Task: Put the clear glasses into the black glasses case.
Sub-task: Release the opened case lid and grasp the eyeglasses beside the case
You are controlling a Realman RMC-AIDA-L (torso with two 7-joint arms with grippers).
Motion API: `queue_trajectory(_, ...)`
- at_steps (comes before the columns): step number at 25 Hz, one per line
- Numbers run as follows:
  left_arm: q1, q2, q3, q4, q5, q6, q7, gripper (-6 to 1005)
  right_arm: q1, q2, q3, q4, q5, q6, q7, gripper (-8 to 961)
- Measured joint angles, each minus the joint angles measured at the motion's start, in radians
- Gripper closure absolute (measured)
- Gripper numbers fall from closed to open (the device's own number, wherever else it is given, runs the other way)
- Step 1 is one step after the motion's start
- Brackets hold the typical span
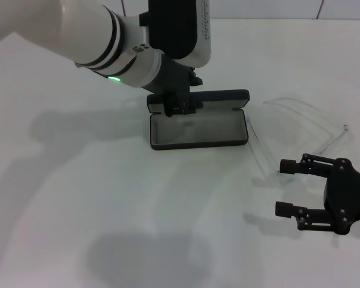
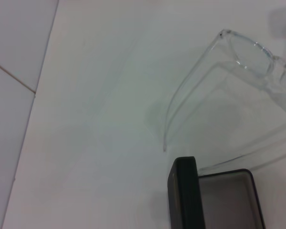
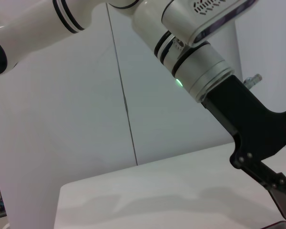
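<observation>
Black glasses case [image 1: 199,125]: lay open on the worktop [image 1: 78,198].
Clear glasses [image 1: 300,129]: at its 3 o'clock, unfolded.
Left gripper [image 1: 181,108]: at the case's hinge edge, partly open.
Right gripper [image 1: 283,188]: spread, empty.

Head camera: I look forward and down over the white table [image 1: 78,198], both arms in frame, wide coverage. Left wrist camera: sits close above the tabletop, aimed past one end of the black glasses case [image 2: 186,191] toward the clear glasses [image 2: 248,57]; the head view shares both. Right wrist camera: low, near table level, facing across toward the left arm [image 3: 200,71] and the wall behind it.
</observation>
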Motion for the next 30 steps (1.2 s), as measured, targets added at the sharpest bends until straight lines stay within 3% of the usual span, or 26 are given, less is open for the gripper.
queue_trajectory(4, 0.009, 0.000, -0.030, 0.013, -0.033, -0.003, -0.004, 648, -0.004, 0.001, 0.000, 0.000, 0.000, -0.004, 0.000, 170)
queue_trajectory(7, 0.031, 0.000, -0.103, 0.038, -0.135, 0.003, -0.003, 621, -0.007, 0.000, 0.000, 0.000, 0.000, -0.005, 0.000, 170)
queue_trajectory(13, 0.121, 0.005, -0.328, 0.042, -0.546, 0.095, 0.128, 609, -0.009, 0.000, 0.000, 0.000, 0.003, -0.008, 0.000, 170)
queue_trajectory(19, 0.227, 0.006, -0.481, -0.083, -0.911, 0.175, 0.341, 596, -0.018, 0.001, 0.000, 0.000, 0.025, -0.008, -0.011, 170)
queue_trajectory(28, 0.320, 0.002, -0.514, -0.260, -1.039, 0.316, 0.499, 578, -0.015, -0.012, 0.036, -0.105, 0.029, 0.004, 0.067, 171)
queue_trajectory(30, 0.363, 0.002, -0.517, -0.290, -1.050, 0.335, 0.540, 494, -0.013, -0.021, 0.042, -0.178, 0.013, 0.006, 0.146, 177)
